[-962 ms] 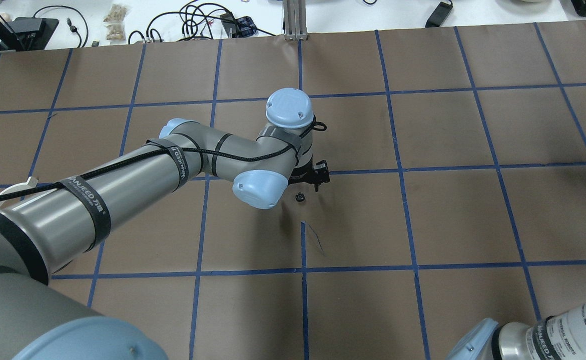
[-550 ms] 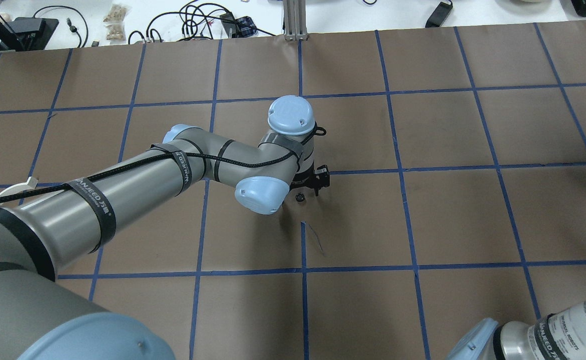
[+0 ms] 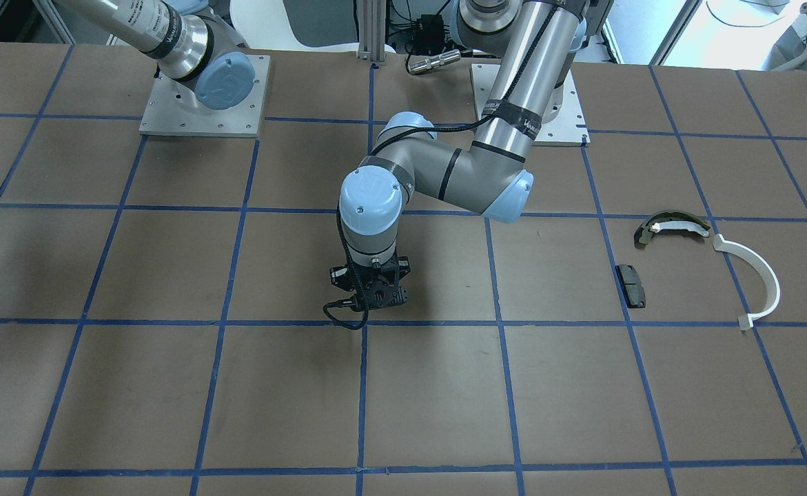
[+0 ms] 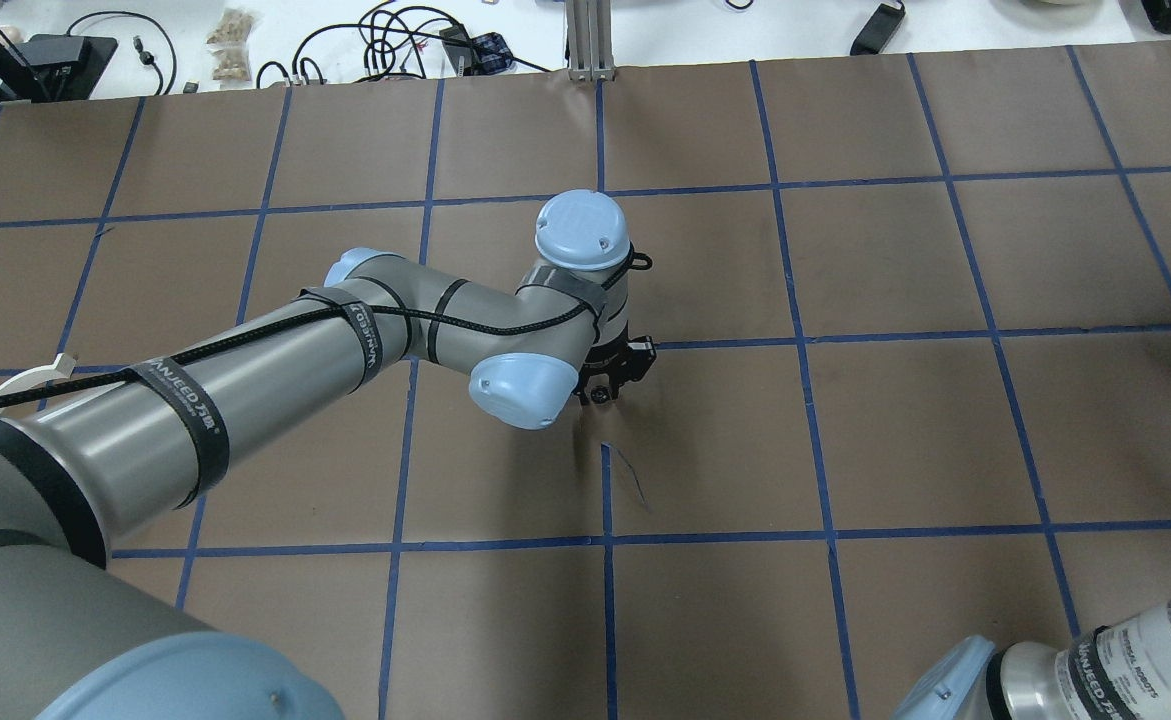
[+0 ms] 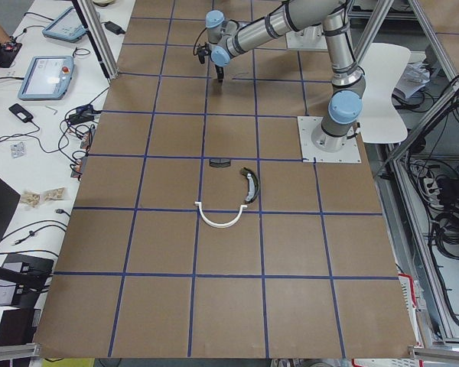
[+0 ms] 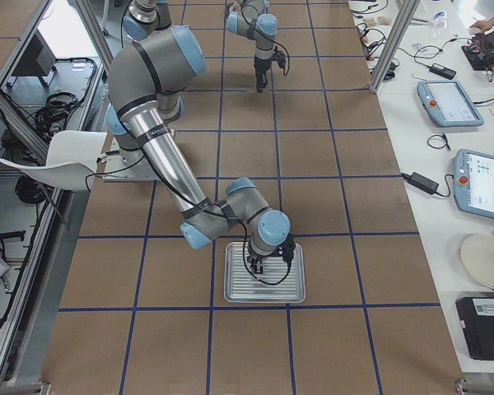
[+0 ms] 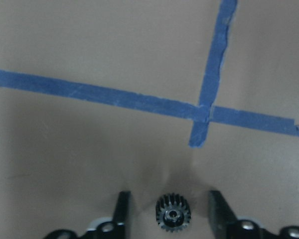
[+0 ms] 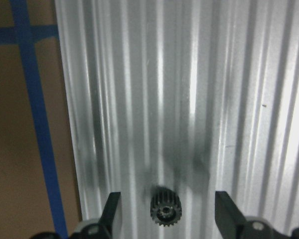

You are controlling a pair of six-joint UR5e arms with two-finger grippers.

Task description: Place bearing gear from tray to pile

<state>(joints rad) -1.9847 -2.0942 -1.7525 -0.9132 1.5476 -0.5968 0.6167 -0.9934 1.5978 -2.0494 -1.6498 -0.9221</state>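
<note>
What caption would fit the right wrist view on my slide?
Open right gripper straddling a small black gear that lies on the ribbed metal tray.

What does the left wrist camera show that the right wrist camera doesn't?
Only the left wrist view shows the table gear, which lies directly on brown paper. Only the right wrist view shows a ribbed metal tray, with the tray gear lying on it. Both show a small black toothed gear between the spread fingers of an open end effector, the left end effector and the right end effector. Both also show blue tape on brown paper.
</note>
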